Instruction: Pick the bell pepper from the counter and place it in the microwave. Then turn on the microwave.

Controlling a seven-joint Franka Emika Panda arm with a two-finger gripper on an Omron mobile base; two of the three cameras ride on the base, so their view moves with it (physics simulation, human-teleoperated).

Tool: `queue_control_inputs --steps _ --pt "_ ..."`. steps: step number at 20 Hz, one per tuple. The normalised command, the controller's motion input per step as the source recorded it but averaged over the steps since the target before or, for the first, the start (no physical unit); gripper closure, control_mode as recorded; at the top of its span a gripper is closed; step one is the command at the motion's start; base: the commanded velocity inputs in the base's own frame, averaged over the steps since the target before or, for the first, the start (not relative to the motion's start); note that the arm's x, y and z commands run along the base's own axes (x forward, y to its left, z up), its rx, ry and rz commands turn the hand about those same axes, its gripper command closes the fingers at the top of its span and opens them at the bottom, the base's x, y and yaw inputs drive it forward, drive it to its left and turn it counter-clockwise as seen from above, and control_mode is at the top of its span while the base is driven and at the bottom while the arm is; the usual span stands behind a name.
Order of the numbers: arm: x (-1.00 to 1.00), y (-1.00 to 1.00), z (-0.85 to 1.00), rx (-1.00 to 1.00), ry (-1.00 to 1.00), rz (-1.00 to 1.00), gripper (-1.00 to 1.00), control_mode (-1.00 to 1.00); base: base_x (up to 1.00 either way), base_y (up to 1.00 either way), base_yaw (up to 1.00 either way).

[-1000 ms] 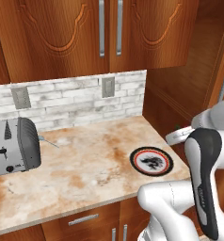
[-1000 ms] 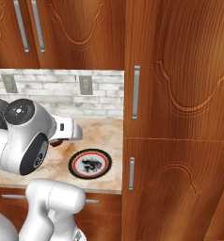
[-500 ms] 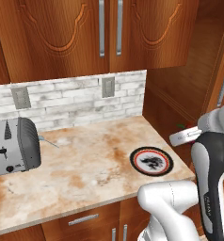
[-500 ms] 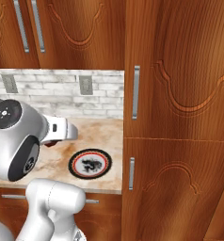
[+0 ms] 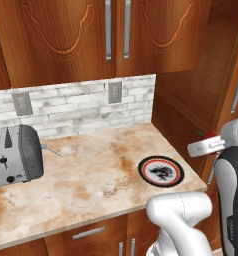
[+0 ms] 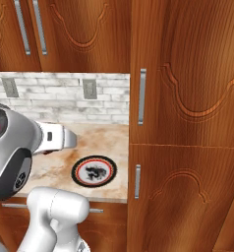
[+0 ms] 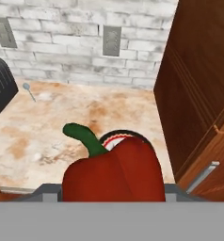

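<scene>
The bell pepper (image 7: 116, 172), red with a curved green stem, sits right in front of the hand camera, and its bulk hides the fingertips. From the left base view a sliver of the bell pepper (image 5: 210, 135) shows above the white hand, held in the air past the right end of the counter (image 5: 91, 185). My gripper (image 5: 207, 138) is shut on it. In the right base view the white hand (image 6: 57, 138) hangs above and to the left of the plate. The microwave is out of view.
A round red-rimmed dark plate (image 5: 161, 171) lies on the counter's right end, below the pepper in the hand view. A silver toaster (image 5: 13, 155) stands at the far left. A tall wooden cabinet (image 6: 188, 147) walls off the right side, and upper cabinets (image 5: 116, 35) hang above.
The arm has swung a little to the right with the pepper in its grip. The plate and toaster have stayed put.
</scene>
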Motion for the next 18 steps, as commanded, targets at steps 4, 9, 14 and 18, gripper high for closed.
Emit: queue_control_inputs --steps 4,9,14,18 --pt "-0.11 0.0 0.07 0.0 -0.12 -0.02 1.0 -1.0 0.0 0.0 0.0" --pt "0.0 0.01 0.0 0.0 -0.03 -0.04 1.0 -1.0 0.0 0.0 0.0" --pt "-0.01 0.0 0.05 0.0 -0.06 -0.04 1.0 -1.0 0.0 0.0 0.0" --pt "-0.03 0.0 0.02 0.0 -0.06 -0.03 1.0 -1.0 0.0 0.0 0.0"
